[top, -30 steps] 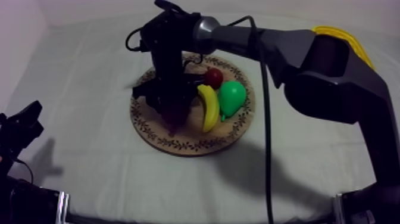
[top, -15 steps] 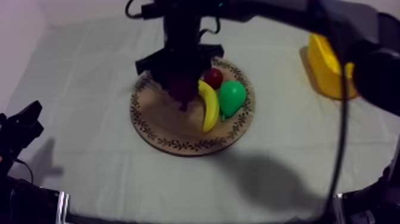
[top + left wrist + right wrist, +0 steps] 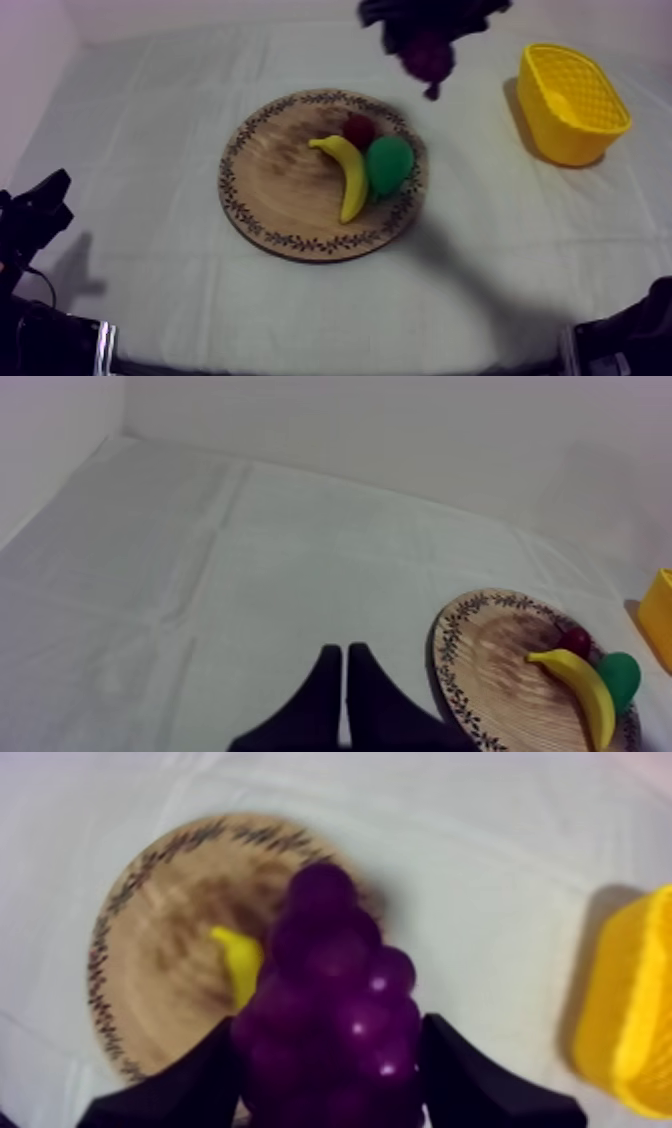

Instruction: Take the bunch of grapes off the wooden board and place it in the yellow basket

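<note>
Right now, gripping the bunch of grapes (image 3: pixel 335 982) in the right gripper (image 3: pixel 330 1072), one black finger pressed to each flank of the purple cluster, with the bulk of it bulging out ahead of the tips. Seen from above, hanging in the air under that gripper, clear of the wooden board (image 3: pixel 280 185) and over the cloth (image 3: pixel 150 110) between the board's far rim and the yellow basket (image 3: pixel 560 135). Not yet above the basket's mouth, so judged to be midway through the carry, with the drop to come. Best done by travelling level across to the basket, holding the squeeze firm all the way, and stopping with the cluster's dangling tip squarely above the open mouth, not above the near rim. Then lower until the tip sits inside the walls before opening the fingers; avoid releasing from high up, for fear of a bounce off the rim or a nudged basket. No call to pass low over the banana (image 3: pixel 347 175), pear (image 3: pixel 388 165) and small red fruit (image 3: pixel 358 128), huddled close together on the board's right half. As for the left gripper (image 3: pixel 343 676), closed to a narrow wedge on nothing, off to the board's left side and apart from it; leave alone.
</note>
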You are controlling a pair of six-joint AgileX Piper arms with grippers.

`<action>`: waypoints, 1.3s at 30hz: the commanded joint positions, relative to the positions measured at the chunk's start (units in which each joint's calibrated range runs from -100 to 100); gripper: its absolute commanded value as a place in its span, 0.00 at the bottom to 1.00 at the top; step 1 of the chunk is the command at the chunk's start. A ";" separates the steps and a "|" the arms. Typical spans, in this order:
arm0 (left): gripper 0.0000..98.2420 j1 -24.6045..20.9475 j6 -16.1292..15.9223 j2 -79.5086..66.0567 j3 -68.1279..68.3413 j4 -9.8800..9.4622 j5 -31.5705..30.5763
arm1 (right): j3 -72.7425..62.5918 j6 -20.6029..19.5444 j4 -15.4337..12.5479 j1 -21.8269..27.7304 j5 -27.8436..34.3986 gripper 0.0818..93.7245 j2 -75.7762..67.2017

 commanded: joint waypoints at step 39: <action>0.00 0.00 0.00 0.00 -0.02 -0.04 -0.05 | 2.48 18.65 -5.15 32.74 -13.84 0.34 9.61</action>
